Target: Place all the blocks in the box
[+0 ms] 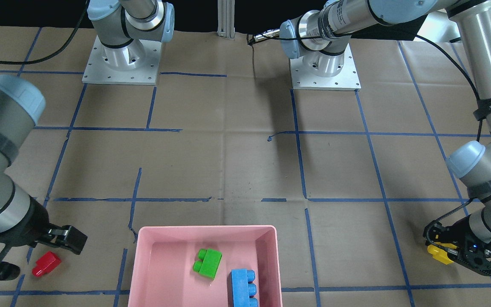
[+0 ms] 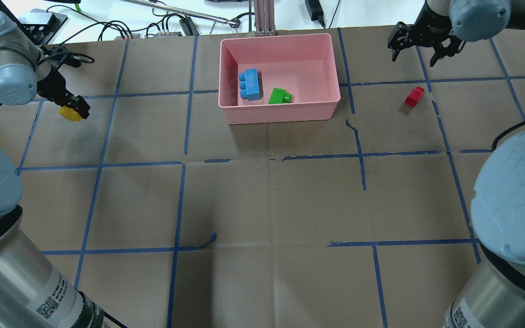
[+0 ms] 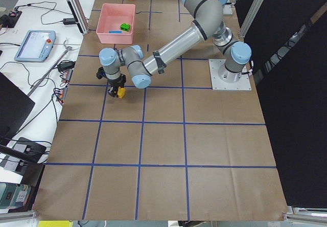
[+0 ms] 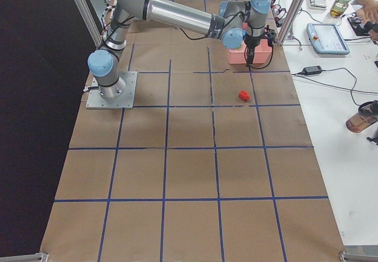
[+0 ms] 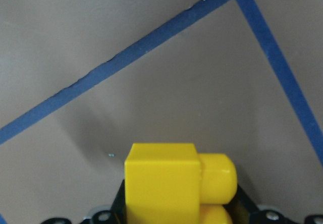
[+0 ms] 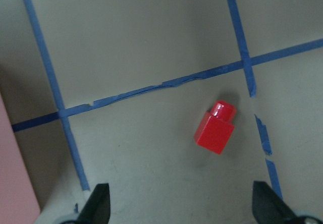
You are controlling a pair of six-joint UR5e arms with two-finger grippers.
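At the table's [image 2: 271, 205] far edge, near the middle, sits the box [image 2: 279, 115] with two blocks in it. Blue [image 2: 249, 84] lies toward the robot's left wall of the box. Green [image 2: 280, 96] lies just beside it, closer to the near wall, with a small gap between them.

Red [image 2: 414, 96] lies on the brown paper to the right of the box, well apart from it, next to a blue tape line. It seems to lie on its side, stud pointing sideways. The right gripper [image 2: 414, 58] hangs over the table beyond red, clear of it, with its fingers [image 6: 98, 206] spread wide and nothing between them.

Yellow [image 5: 160, 181] is well off to the left of the box, clamped between the fingers of the left gripper [image 2: 73, 109], which points down at the paper. The left wrist view shows yellow's studs facing sideways and a soft shadow on the paper past it. Whether yellow touches the paper is not clear.
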